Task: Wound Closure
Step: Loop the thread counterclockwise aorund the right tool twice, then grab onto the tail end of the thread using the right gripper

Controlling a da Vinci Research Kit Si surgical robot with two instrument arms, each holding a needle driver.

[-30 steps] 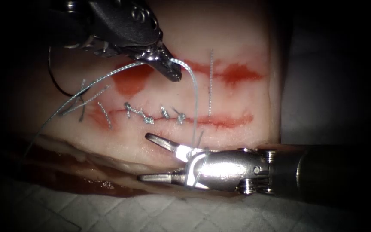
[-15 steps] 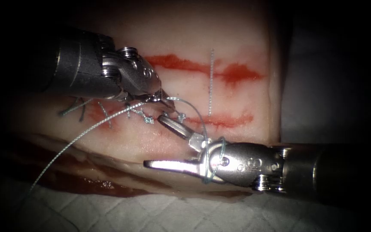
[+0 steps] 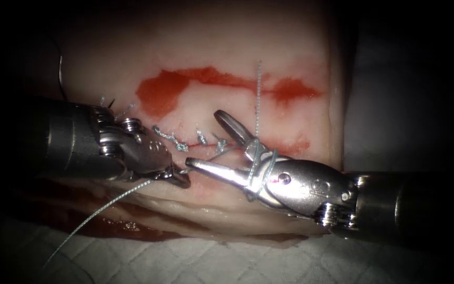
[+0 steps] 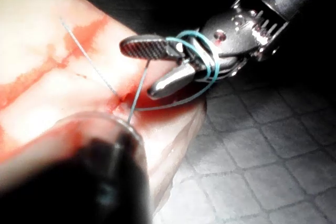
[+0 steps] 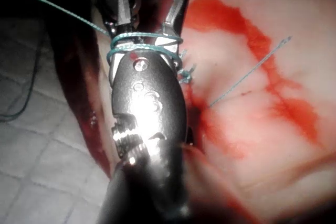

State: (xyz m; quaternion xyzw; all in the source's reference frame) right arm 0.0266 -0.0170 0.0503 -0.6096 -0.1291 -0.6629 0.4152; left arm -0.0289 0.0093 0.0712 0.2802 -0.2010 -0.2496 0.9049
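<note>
light pools on the tissue (image 3: 269, 58), falling to black at the edges; glare on the right tool (image 3: 214, 142); left tool (image 4: 113, 174) blurred close up.

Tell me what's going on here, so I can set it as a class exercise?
Two robot tools are closing a cut in the tissue. The left tool has its jaws shut on the thread, which trails off toward the near left. The right tool has its jaws open and holds nothing, though thread is looped around it just behind the jaws. Several knotted stitches already sit along the cut's left part, and a loose cut end of thread lies across the red fluid.
</note>
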